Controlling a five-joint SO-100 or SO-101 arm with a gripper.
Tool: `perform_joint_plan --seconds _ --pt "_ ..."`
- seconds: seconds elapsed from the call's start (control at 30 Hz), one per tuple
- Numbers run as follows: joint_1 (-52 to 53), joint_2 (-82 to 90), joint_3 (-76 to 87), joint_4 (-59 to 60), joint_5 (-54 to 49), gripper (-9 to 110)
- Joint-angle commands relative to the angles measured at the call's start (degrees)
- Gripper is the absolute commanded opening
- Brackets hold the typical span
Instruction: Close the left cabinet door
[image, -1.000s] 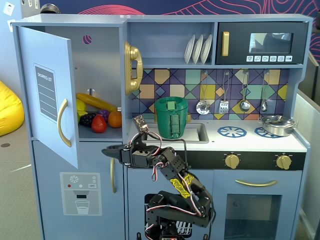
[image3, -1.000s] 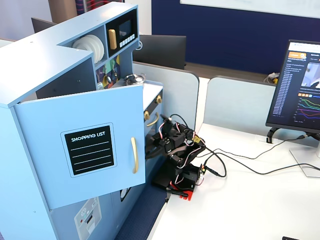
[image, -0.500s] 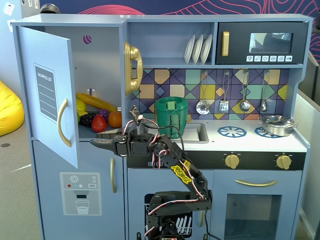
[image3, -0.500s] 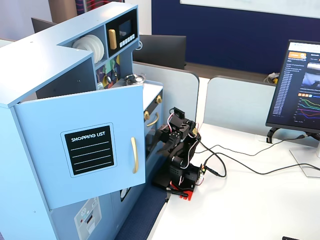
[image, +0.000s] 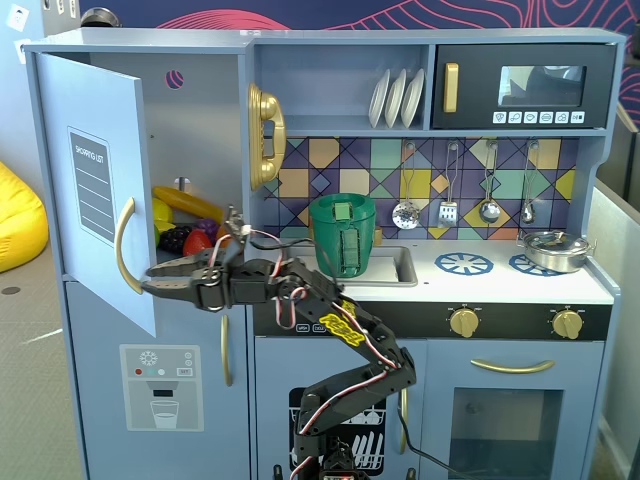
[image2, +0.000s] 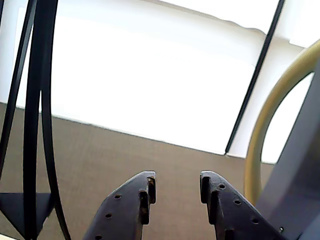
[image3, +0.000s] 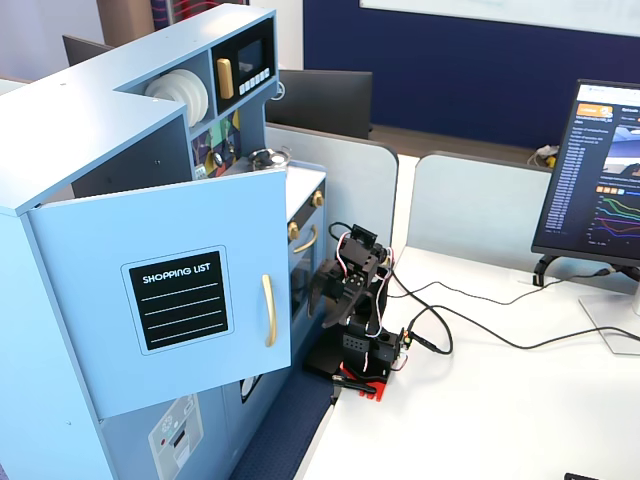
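The left cabinet door (image: 95, 150) is light blue and stands swung open, away from the cabinet. Its "SHOPPING LIST" panel and curved gold handle (image: 122, 250) face outward; both fixed views show them, the door (image3: 110, 250) and the handle (image3: 268, 310). My gripper (image: 152, 281) reaches left at handle height, its tips at the door's lower free edge, on the outer side. In the wrist view the gripper (image2: 177, 182) is open and empty, with the gold handle (image2: 257, 145) and the door's edge (image2: 300, 165) close on its right. In both fixed views the arm (image3: 350, 285) and its fingertips show.
Toy fruit (image: 185, 215) lies inside the open cabinet. A gold phone (image: 265, 135) hangs beside it and a green pot (image: 343, 235) stands at the sink. Below is the dispenser door (image: 160, 385). A monitor (image3: 600, 170) and cables (image3: 470, 325) are on the white desk.
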Motion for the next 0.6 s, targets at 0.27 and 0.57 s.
perform_joint_plan --seconds 0.27,0.57 --pt "-1.49 -11.51 -7.38 -10.72 0.97 0" --pt "7.12 -12.04 -8.53 -10.63 4.13 0"
